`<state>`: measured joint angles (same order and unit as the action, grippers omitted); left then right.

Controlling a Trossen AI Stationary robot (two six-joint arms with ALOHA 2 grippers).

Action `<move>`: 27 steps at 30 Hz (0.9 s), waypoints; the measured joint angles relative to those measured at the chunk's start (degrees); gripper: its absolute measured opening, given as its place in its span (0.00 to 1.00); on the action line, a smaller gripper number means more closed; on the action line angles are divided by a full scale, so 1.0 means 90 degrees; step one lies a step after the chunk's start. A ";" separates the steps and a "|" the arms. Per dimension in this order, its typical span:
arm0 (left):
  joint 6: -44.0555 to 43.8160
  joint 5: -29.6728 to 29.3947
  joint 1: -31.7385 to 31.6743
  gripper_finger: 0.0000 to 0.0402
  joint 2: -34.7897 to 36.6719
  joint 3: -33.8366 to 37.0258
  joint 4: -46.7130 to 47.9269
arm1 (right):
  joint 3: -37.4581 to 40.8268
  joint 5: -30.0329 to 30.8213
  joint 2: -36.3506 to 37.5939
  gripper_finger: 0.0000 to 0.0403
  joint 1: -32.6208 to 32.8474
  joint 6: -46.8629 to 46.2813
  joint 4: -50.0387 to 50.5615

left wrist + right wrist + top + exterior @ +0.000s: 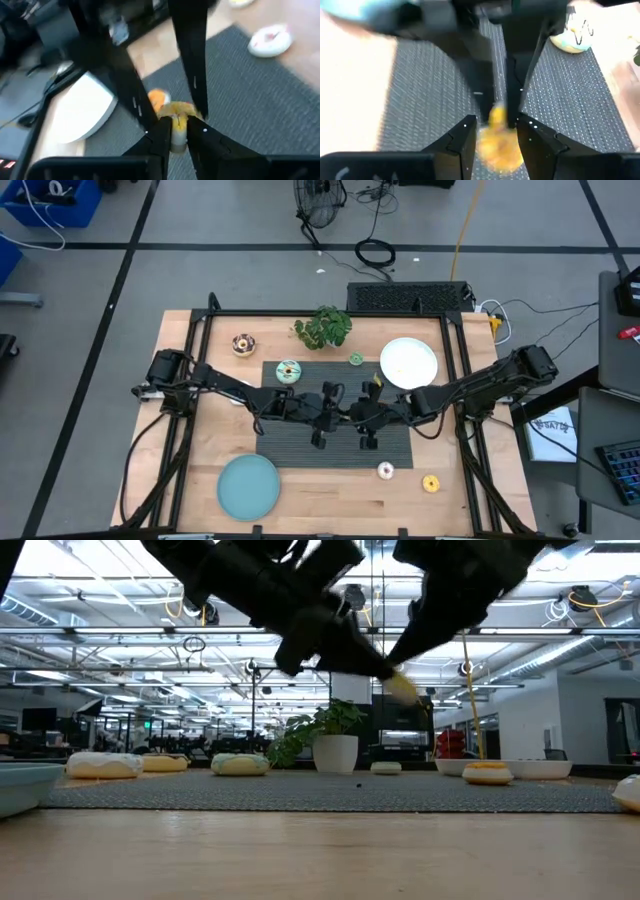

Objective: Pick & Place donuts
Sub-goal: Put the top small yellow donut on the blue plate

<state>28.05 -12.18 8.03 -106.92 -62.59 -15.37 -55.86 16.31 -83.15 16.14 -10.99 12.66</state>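
Because both arms met above the mat (300,442), the left gripper (172,131) and right gripper (495,131) each clenched one yellow donut (176,120) (apparently a handover) off the tabletop (330,500).

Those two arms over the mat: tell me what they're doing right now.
Both arms meet over the middle of the dark mat, raised above it. A yellow donut sits between the left hand and the right hand, both closed on it, which looks like a handover. Other donuts and two plates lie around.
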 joint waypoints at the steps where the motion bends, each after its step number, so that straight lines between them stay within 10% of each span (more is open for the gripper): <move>1: 0.0047 -0.0198 -0.0010 0.14 0.0010 0.0009 0.0190 | 0.0000 -0.0049 0.0132 0.31 0.0008 -0.0066 0.0029; 13: -0.0971 0.1099 -0.0203 0.06 0.0780 0.0308 0.1884 | 0.0233 -0.0177 0.1851 0.31 0.0160 -0.0288 0.0585; 27: -0.2706 0.0953 0.0533 0.09 0.4310 0.3616 0.0828 | 0.2710 0.0529 0.4265 0.31 0.0120 -0.0200 -0.1052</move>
<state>3.70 -3.61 12.83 -68.14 -30.04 -7.91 -31.46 21.07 -44.77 17.22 -12.79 3.19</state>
